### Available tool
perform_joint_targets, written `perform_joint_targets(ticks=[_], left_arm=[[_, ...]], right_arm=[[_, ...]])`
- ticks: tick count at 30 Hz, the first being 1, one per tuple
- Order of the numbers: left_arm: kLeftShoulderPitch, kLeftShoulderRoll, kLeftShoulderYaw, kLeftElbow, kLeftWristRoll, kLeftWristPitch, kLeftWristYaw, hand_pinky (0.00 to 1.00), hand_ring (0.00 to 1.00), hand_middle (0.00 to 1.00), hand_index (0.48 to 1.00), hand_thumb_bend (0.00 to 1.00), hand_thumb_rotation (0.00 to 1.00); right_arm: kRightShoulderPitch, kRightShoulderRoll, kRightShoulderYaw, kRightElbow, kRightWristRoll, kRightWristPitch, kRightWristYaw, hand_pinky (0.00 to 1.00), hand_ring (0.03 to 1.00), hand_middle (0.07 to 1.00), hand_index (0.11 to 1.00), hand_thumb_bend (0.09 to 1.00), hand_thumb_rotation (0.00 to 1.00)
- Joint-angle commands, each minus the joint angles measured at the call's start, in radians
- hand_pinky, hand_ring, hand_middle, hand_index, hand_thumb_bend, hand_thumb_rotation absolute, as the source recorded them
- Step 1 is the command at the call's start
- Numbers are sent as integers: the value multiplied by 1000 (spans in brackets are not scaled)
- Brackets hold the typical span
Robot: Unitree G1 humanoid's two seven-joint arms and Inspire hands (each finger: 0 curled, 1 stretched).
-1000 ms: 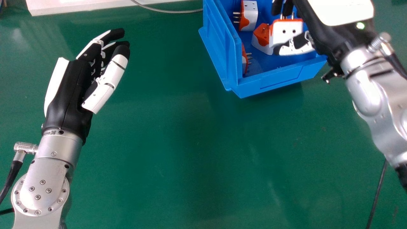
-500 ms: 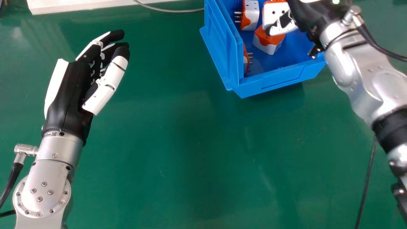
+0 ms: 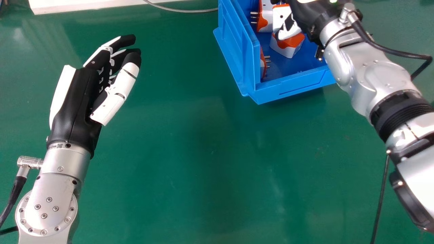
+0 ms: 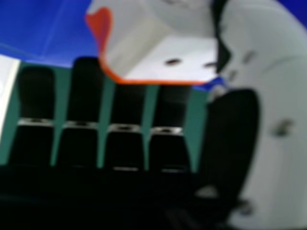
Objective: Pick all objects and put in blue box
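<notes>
The step in hand looks like placing: the right hand (image 3: pixel 308 15) is over the box (image 3: pixel 295 84) with an adapter (image 3: pixel 279 15) pinched between its thumb and its fingers, which are fairly straight rather than wrapped round; in the right hand view the thumb presses from one side and the fingers lie behind. The next move probably calls for setting it down on the box floor, then opening the thumb away and lifting out without dragging anything along. I can't tell whether the held adapter touches the one beneath it, so a careful release matters; dropped carelessly, it could tip or roll off. Counting up, I see four adapters in all: the held one; one with an orange face (image 3: pixel 291 43) just below it in the head view; one (image 3: pixel 265 22) farther back with its pins toward the left wall; and one (image 3: pixel 262 67) close by that wall, partly hidden by it. More could sit behind the arm. There is one box, on the one green table (image 3: pixel 162 162). Of two hands, only the right is at work; the left hand (image 3: pixel 73 101) rests loosely open and holds nothing, over the table's left side.
</notes>
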Motion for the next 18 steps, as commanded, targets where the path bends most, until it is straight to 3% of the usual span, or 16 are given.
perform_joint_targets(ticks=[1, 6, 12, 13, 14, 17, 18], left_arm=[[6, 0, 3, -29, 9, -10, 11, 775, 845, 821, 837, 353, 704], [9, 1, 3, -29, 11, -12, 12, 775, 845, 820, 837, 351, 703], [12, 0, 4, -24, 15, -16, 13, 775, 844, 820, 838, 351, 703], [12, 0, 4, -22, 16, -17, 13, 774, 844, 820, 838, 351, 702], [11, 1, 5, -20, 16, -18, 13, 774, 844, 820, 838, 351, 702], [11, 0, 4, -19, 17, -19, 13, 773, 844, 820, 838, 348, 701], [11, -1, 4, -17, 17, -20, 13, 773, 844, 820, 838, 348, 701]], right_arm=[[-57, -3, 6, -2, 10, 10, -16, 339, 445, 502, 482, 499, 0], [-54, 4, 10, 22, 30, 7, -8, 340, 444, 499, 487, 499, 0], [-37, 0, -25, 18, 117, 13, 141, 348, 450, 508, 482, 499, 0], [-32, -5, -21, 9, 119, 19, 160, 368, 547, 598, 563, 486, 0], [-31, -8, -11, 4, 113, 27, 172, 368, 547, 598, 563, 486, 0], [-28, -21, 30, -4, 74, 41, 166, 632, 769, 795, 776, 607, 80], [-26, -24, 38, -5, 67, 43, 162, 632, 769, 795, 776, 607, 80]])
